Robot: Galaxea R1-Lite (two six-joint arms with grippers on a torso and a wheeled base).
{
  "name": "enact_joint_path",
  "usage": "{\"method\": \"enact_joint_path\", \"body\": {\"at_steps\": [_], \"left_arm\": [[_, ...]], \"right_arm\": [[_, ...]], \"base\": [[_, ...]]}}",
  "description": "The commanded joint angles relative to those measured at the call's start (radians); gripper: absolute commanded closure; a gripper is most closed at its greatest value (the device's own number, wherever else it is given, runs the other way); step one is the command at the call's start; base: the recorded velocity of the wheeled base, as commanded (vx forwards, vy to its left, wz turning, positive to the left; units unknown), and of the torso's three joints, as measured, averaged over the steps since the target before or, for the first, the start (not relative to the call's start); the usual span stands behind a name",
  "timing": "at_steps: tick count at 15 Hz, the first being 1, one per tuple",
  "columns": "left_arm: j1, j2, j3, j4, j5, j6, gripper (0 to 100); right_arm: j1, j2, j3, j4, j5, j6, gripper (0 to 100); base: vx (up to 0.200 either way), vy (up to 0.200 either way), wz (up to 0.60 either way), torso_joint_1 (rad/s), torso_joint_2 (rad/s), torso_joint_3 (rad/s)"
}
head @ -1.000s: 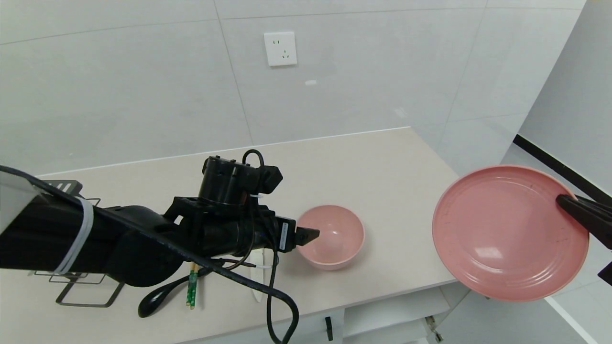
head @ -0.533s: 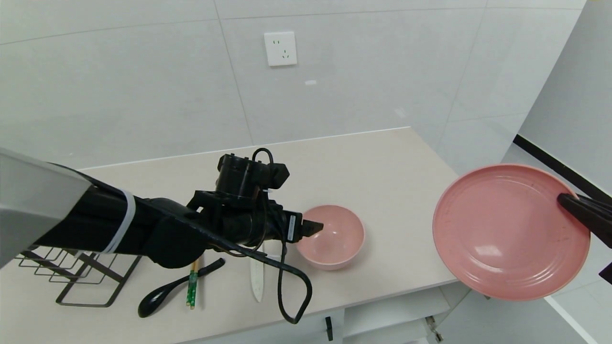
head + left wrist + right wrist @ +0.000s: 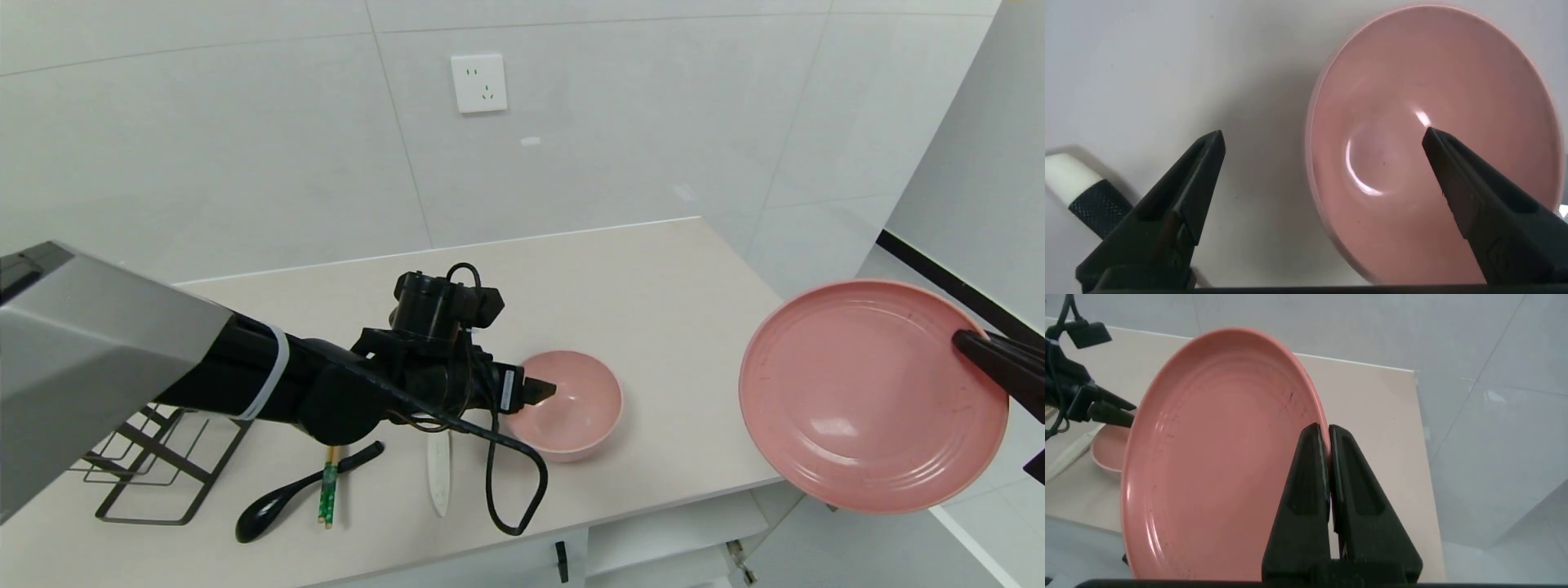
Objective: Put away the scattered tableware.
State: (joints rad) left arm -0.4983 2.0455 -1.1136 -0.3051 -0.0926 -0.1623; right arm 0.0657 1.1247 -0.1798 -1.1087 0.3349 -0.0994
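Two claws hang over one long pale counter (image 3: 669, 286); the biggest dish is the pink plate (image 3: 857, 392), and the right claw (image 3: 963, 341) is pinched tight on its rim, holding it tilted in the air past the counter's end, well apart from the left claw (image 3: 540, 390); from the right wrist, the fingers of that claw (image 3: 1329, 433) press together on the plate's edge. Next comes the black wire rack (image 3: 155, 474), on the counter well apart from the left claw, back along its arm. Then the pink bowl (image 3: 571, 404) sits on the counter right at the left claw. That claw (image 3: 1323, 139) is wide open, one finger over the inside of the bowl (image 3: 1437, 155), the other over bare counter outside it, the rim between them; I cannot tell if they touch it. A black spoon (image 3: 277, 502), a white knife (image 3: 438, 474) and green-tipped chopsticks (image 3: 328, 490) lie near that claw, partly under its arm; the knife lies nearest it.
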Motion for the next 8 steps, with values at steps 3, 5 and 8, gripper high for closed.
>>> {"method": "enact_joint_path", "body": {"at_steps": [3, 5, 8], "left_arm": [[0.0, 0.002, 0.032, 0.0, -0.003, 0.0, 0], [-0.008, -0.002, 0.089, 0.0, -0.003, 0.0, 0], [-0.017, 0.008, 0.09, -0.009, -0.012, 0.0, 0]], "right_arm": [[0.0, 0.003, 0.002, 0.0, 0.001, -0.002, 100], [0.0, 0.003, 0.002, 0.0, 0.001, -0.002, 100], [0.0, 0.003, 0.002, 0.0, 0.001, -0.002, 100]], "base": [[0.0, 0.0, 0.0, 0.0, 0.0, 0.0], [0.0, 0.0, 0.0, 0.0, 0.0, 0.0], [0.0, 0.0, 0.0, 0.0, 0.0, 0.0]]}}
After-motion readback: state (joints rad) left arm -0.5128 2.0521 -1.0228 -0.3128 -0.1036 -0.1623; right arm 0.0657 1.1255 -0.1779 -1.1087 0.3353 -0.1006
